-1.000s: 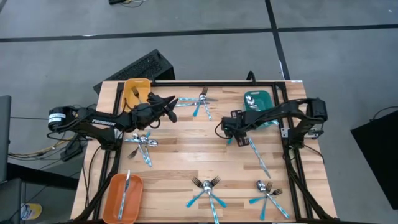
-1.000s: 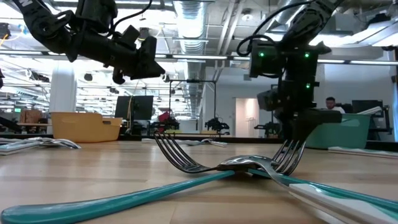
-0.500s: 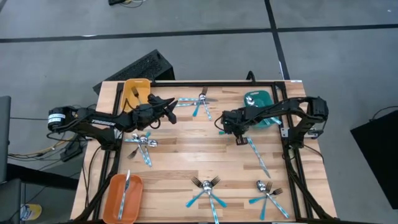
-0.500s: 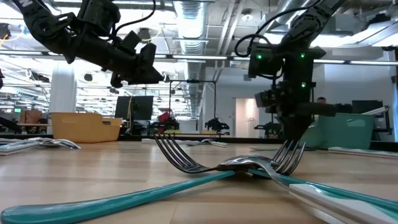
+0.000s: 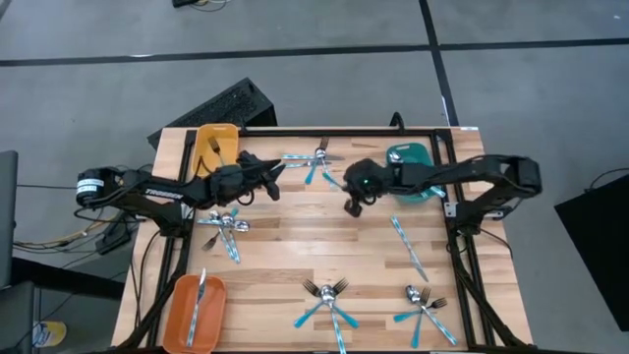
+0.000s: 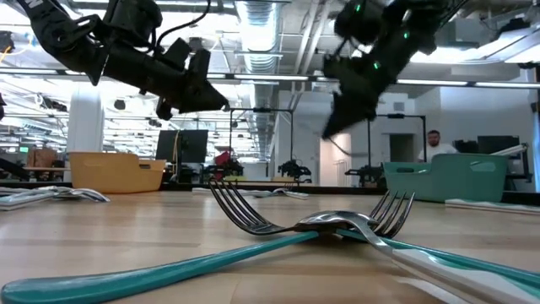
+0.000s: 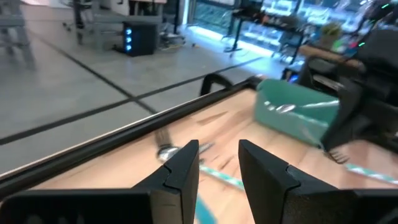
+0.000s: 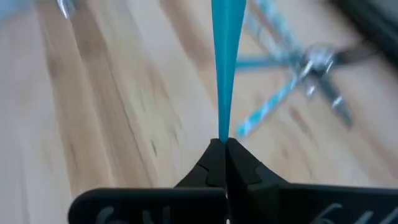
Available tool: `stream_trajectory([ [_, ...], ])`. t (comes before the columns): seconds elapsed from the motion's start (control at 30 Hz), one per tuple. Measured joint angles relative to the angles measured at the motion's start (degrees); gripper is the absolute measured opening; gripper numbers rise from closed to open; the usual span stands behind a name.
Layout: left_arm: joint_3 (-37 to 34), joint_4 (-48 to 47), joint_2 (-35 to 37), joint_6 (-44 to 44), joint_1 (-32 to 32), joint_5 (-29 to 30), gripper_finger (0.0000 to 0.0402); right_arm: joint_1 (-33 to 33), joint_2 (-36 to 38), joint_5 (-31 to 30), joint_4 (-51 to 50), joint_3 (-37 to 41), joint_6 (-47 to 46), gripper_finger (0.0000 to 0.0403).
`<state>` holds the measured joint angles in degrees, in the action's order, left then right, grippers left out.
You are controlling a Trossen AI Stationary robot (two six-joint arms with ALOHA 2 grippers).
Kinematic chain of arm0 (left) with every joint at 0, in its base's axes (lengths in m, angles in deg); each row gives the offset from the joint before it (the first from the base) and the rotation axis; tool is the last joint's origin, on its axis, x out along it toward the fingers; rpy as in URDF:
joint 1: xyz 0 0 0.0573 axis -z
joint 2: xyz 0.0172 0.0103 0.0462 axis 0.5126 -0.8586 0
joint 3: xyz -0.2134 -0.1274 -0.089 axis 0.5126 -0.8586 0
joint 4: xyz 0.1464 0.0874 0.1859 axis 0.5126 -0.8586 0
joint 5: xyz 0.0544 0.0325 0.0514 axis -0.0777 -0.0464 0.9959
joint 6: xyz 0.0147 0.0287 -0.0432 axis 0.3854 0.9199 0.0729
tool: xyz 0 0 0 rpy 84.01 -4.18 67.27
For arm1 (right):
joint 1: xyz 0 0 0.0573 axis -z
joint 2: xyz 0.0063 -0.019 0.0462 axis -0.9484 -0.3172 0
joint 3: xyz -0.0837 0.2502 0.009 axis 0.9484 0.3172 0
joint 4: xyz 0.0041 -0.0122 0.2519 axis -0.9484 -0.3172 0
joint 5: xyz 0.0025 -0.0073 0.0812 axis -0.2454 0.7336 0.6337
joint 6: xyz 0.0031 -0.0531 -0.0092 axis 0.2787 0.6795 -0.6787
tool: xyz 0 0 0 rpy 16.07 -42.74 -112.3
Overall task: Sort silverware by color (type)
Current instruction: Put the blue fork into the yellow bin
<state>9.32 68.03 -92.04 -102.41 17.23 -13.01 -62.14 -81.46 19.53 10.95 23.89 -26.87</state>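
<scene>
Sorting is barely starting — the right claw (image 8: 224,146) is pinching a blue-handled utensil (image 8: 225,68), the left claw (image 7: 219,165) is hovering apart, and silverware clusters (image 5: 327,295) are lying around both.

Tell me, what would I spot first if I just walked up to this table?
Probably the right tool above the middle of the table, pinching the thin blue handle of one utensil. Next, the little heaps of blue-handled silverware scattered over the wood. Bright trays sit at the edges: yellow and teal at the far side, orange at the near left corner, and the left tool hangs open by the yellow one.
</scene>
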Motion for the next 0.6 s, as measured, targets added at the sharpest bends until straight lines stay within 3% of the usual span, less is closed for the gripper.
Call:
stream_trajectory([
  [0.13,-0.02,4.08,0.0,1.16,2.26,-0.06,0.0112,-2.87,2.01,-9.71,6.34,-0.21,-0.67,0.0006],
  [0.23,0.02,8.39,-0.97,1.38,4.23,-0.04,0.0122,-5.8,1.29,-20.64,9.39,-0.03,0.29,0.0006],
  [0.4,1.59,18.15,-6.29,1.55,6.48,0.06,0.0149,-10.19,-2.06,-36.19,16.63,-0.13,10.0,0.0006],
  [0.6,9.06,21.05,-15.05,3.79,8.02,-2.75,0.0166,-12.91,-7.04,-40.26,30.36,-0.12,20.58,0.0007],
])
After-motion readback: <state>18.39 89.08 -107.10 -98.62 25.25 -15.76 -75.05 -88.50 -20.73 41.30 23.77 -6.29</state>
